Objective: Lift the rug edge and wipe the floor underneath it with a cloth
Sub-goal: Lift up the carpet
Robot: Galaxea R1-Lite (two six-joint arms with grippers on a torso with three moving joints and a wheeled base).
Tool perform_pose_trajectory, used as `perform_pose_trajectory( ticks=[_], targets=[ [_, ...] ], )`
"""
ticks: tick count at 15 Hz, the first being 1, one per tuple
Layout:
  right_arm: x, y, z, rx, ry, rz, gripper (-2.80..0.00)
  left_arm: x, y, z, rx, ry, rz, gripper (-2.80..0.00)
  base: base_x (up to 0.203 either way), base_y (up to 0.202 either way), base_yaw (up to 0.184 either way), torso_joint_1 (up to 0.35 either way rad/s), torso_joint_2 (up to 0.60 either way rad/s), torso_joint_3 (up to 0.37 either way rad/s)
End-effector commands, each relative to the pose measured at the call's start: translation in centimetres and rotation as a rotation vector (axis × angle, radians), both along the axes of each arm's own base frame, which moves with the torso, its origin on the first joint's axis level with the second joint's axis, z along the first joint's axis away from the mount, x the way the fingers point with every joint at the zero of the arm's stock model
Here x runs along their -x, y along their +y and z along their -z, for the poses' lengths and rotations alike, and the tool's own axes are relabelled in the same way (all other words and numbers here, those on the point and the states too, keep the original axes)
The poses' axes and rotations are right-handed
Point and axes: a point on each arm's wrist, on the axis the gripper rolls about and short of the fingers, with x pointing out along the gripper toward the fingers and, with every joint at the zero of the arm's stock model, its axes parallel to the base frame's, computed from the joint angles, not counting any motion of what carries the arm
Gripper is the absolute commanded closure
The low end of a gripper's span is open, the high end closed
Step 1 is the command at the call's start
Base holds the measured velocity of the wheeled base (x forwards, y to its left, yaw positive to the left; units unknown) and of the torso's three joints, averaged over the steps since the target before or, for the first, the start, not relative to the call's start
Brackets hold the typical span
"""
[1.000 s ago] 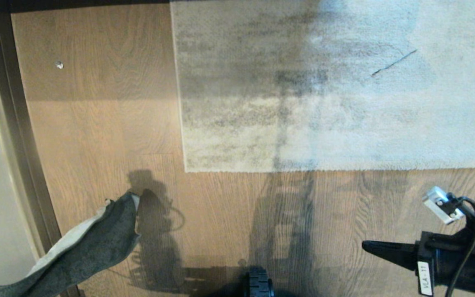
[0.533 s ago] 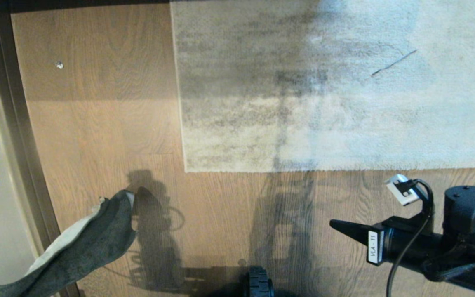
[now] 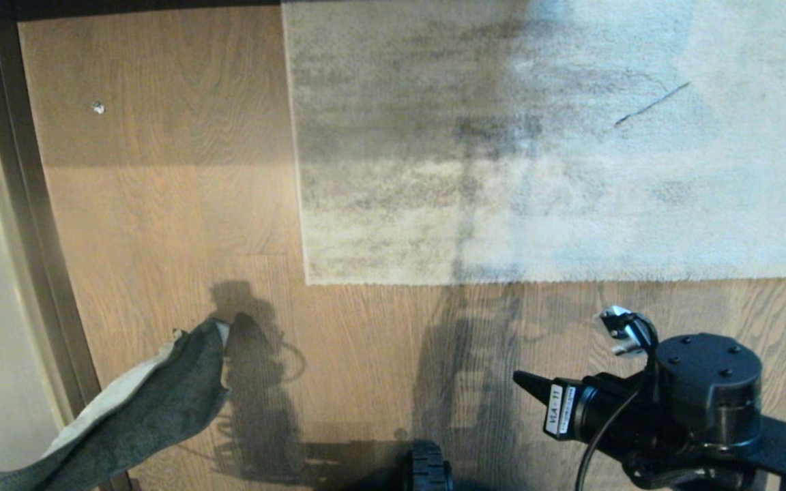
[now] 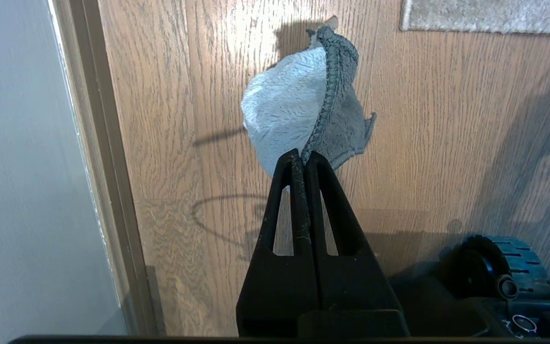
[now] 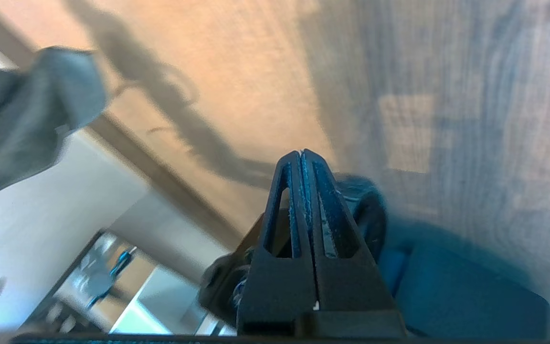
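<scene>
We've got the floor [image 3: 161, 218] filling most of the head view, brown planks w/ seams, baseboard [image 3: 31, 225] running down the left side. On it lies the rug [image 3: 570, 136], flat, pale w/ grey streaks. The rug edge [image 3: 557, 281] runs straight across the middle of the head view, and its corner sits toward our left; nothing lifted yet, so no floor under it is exposed.

Next down: our right arm, low on the right of the head view, pointing leftward over bare planks. The right gripper [image 3: 521, 379] is pinched together, nothing in it, near the rug edge but not touching.

The cloth [image 4: 303, 105] hangs from our left gripper [image 4: 303, 157], jaws clenched on one hem, dark face and pale face both showing. It's at the lower left of the head view, near the baseboard, well apart from the rug. Smallest bits: a base wheel [image 3: 427, 470] at the bottom edge, a pale speck [image 3: 98, 107] on the planks far left.

Risks, as we judge them:
- Right jaws closed: they'd have to open before grabbing; otherwise they just shove the edge and bunch the rug.
- Flat, short pile; a fingertip may skate over instead of getting under.
- Thin pinch on the hem; rubbing could pull the cloth free.
- Lift too low and the cloth arm fouls the rug or the other arm.
</scene>
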Motion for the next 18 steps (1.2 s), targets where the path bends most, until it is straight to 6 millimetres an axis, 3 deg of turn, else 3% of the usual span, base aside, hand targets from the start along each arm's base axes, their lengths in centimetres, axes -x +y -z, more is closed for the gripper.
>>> perform_pose_trajectory(
  ticks=[1,6,7,12,18],
  targets=[
    [-0.4,1.0,1.3,0.009,0.006,0.046,0.00,0.0,0.0,0.0,0.001,-0.001,-0.001,0.00,0.000,0.000,0.000,0.000,0.00,0.000],
    [0.2,0.4,2.3,0.006,0.018,0.106,0.00,0.0,0.0,0.0,0.001,-0.001,-0.001,0.00,0.000,0.000,0.000,0.000,0.00,0.000],
    [0.4,0.2,2.4,0.006,0.018,0.107,-2.80,0.0,0.0,0.0,0.001,-0.001,-0.001,0.00,0.000,0.000,0.000,0.000,0.00,0.000],
    [0.2,0.3,2.8,-0.011,-0.011,0.128,-2.80,0.0,0.0,0.0,0.001,-0.001,-0.001,0.00,0.000,0.000,0.000,0.000,0.00,0.000],
    [-0.9,1.3,4.5,-0.027,-0.030,0.133,-2.80,0.0,0.0,0.0,0.001,-0.001,-0.001,0.00,0.000,0.000,0.000,0.000,0.00,0.000]
  ],
)
